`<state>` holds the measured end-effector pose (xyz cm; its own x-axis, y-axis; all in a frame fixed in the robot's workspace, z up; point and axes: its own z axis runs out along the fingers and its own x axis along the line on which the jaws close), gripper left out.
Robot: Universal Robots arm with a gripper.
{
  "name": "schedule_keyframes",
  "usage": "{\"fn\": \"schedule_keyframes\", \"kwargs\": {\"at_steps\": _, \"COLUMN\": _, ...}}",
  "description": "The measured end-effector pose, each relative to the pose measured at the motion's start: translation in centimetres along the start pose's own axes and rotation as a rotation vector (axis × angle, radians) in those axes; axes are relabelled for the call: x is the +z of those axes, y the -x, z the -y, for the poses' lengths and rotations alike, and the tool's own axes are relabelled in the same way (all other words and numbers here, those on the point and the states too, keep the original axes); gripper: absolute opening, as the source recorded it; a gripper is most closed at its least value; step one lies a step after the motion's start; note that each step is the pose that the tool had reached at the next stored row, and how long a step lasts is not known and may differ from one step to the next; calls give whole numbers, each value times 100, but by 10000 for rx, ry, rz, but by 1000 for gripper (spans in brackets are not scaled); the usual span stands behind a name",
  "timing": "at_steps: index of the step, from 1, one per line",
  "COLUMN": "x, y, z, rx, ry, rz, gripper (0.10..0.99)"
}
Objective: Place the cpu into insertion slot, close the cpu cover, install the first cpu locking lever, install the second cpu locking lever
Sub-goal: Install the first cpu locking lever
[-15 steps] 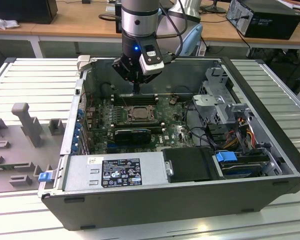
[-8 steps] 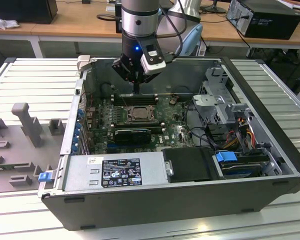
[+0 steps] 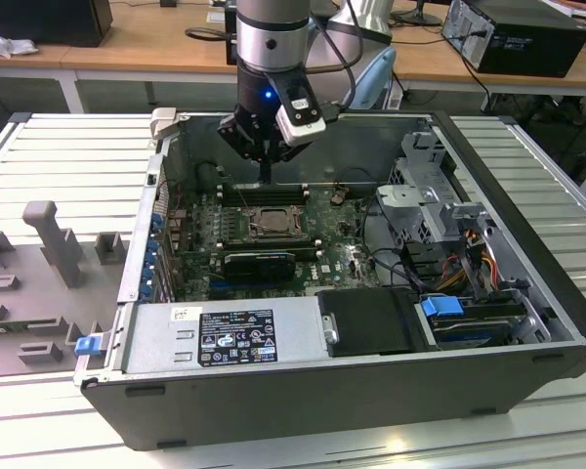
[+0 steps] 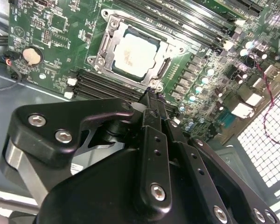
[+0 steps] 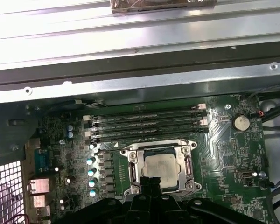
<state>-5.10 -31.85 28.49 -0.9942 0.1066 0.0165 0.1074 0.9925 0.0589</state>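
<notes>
The cpu (image 4: 133, 55) lies flat in the insertion slot (image 4: 164, 69) on the green motherboard, its pale metal top showing. The cpu cover (image 4: 104, 50), a silver frame, lies down around the cpu in both wrist views, cpu (image 5: 159, 168) and cpu cover (image 5: 130, 163). My gripper (image 4: 150, 97) hangs just above the slot's edge nearest the memory slots, fingers pressed together with nothing between them. In the exterior view the gripper (image 3: 266, 174) stands over the cpu (image 3: 272, 222) inside the open computer case. I cannot tell how the locking levers stand.
Long black memory slots (image 5: 147, 123) run beside the socket. A black finned block (image 3: 259, 262), a power supply (image 3: 225, 337), a drive cage (image 3: 430, 195) and loose cables (image 3: 386, 259) crowd the case. A coin battery (image 4: 31, 56) sits on the board.
</notes>
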Motion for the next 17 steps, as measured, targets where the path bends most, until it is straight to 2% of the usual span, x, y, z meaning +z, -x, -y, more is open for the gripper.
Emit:
{"fn": "schedule_keyframes", "kwargs": {"at_steps": 2, "x": 30, "y": -25, "z": 5, "rx": -144, "ry": -3, "rz": 8, "gripper": 106}}
{"fn": "schedule_keyframes", "kwargs": {"at_steps": 4, "x": 55, "y": -25, "z": 7, "rx": -840, "ry": -14, "rz": -34, "gripper": 106}}
{"fn": "schedule_keyframes", "kwargs": {"at_steps": 9, "x": 105, "y": -30, "z": 10, "rx": -2022, "ry": -33, "rz": -103, "gripper": 106}}
{"fn": "schedule_keyframes", "kwargs": {"at_steps": 12, "x": 136, "y": -169, "z": 27, "rx": -2094, "ry": -35, "rz": -108, "gripper": 106}}
{"fn": "schedule_keyframes", "kwargs": {"at_steps": 17, "x": 197, "y": -509, "z": 66, "rx": -2124, "ry": -32, "rz": -107, "gripper": 106}}
